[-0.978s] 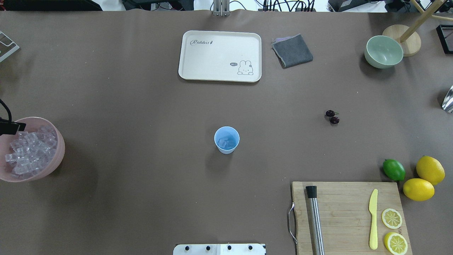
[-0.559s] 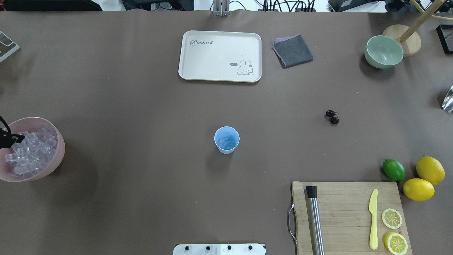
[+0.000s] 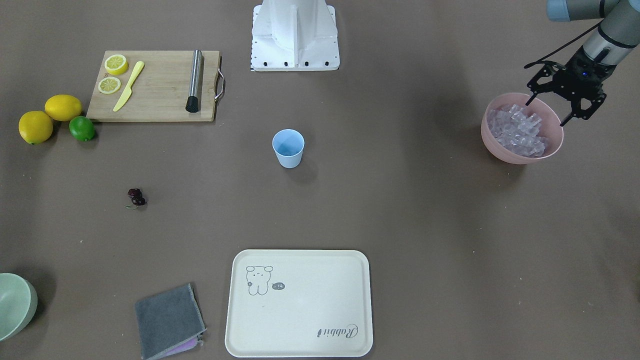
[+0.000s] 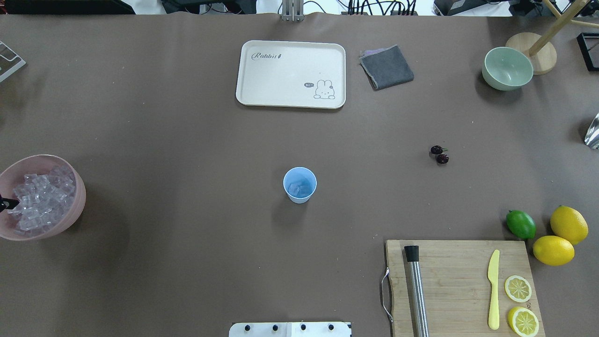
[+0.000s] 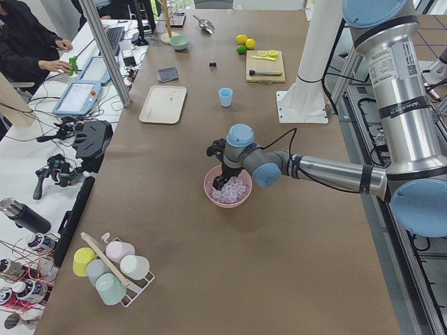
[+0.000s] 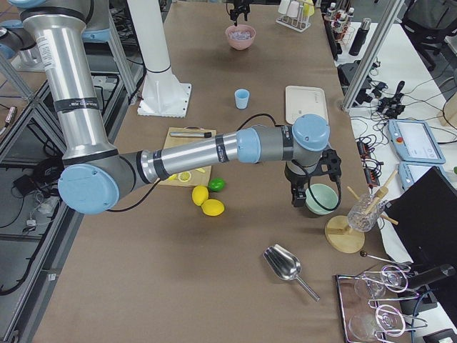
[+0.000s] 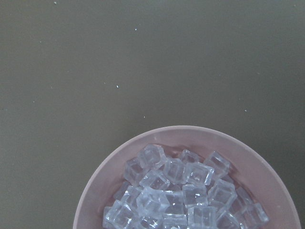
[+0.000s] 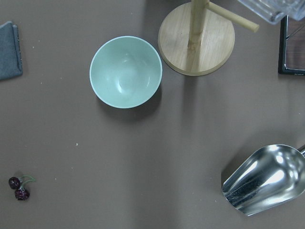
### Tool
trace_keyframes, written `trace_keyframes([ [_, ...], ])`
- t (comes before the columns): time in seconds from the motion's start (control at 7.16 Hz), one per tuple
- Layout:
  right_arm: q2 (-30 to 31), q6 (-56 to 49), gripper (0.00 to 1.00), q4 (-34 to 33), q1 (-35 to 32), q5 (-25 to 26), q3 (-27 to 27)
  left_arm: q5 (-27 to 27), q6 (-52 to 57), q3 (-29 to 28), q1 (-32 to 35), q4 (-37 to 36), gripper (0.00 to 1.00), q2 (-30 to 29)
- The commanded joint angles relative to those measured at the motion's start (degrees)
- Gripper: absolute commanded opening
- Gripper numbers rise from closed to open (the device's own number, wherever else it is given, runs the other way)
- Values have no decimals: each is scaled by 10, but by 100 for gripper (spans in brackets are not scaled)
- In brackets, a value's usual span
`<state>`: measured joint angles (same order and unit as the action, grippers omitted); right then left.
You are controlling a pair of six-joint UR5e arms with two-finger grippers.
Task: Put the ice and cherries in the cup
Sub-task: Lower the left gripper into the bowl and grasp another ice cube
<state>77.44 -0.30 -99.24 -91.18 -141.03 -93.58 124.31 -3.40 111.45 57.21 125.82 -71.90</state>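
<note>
The light blue cup (image 4: 299, 185) stands mid-table with a few ice cubes (image 4: 299, 189) at its bottom. More ice (image 3: 517, 131) fills the pink bowl (image 3: 522, 156) at the table's left end. My left gripper (image 3: 550, 113) hovers open just above that bowl's rim, nothing between its fingers; its wrist camera looks down on the cubes (image 7: 176, 191). Right of the cup, the cherries (image 4: 439, 154) lie on the bare table, also low left in the right wrist view (image 8: 19, 187). My right gripper (image 6: 303, 196) hangs near the pale green bowl; it is open.
A cream tray (image 4: 290, 74) and grey cloth (image 4: 386, 66) lie at the far side. The pale green bowl (image 4: 507, 68), a wooden stand (image 8: 196, 38) and a metal scoop (image 8: 264, 179) are far right. A cutting board (image 4: 461, 285) with knife, lemon slices and steel rod, plus lime and lemons, sits near right.
In the overhead view my left gripper's tip has slid along the left edge toward the robot over the pink bowl, and now barely shows. Cup, cherries and the rest stay put.
</note>
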Motion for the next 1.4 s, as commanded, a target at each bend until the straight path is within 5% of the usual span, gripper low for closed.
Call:
trace_keyframes([
  [0.0,3,-1,100,4,-3,2,8,2,21,-11,1,0,93,12],
  [0.14,3,-2,100,4,-3,2,8,2,21,-13,0,0,77,12],
  [1.26,17,-2,100,5,-20,5,9,2,21,-27,-38,1,77,0],
])
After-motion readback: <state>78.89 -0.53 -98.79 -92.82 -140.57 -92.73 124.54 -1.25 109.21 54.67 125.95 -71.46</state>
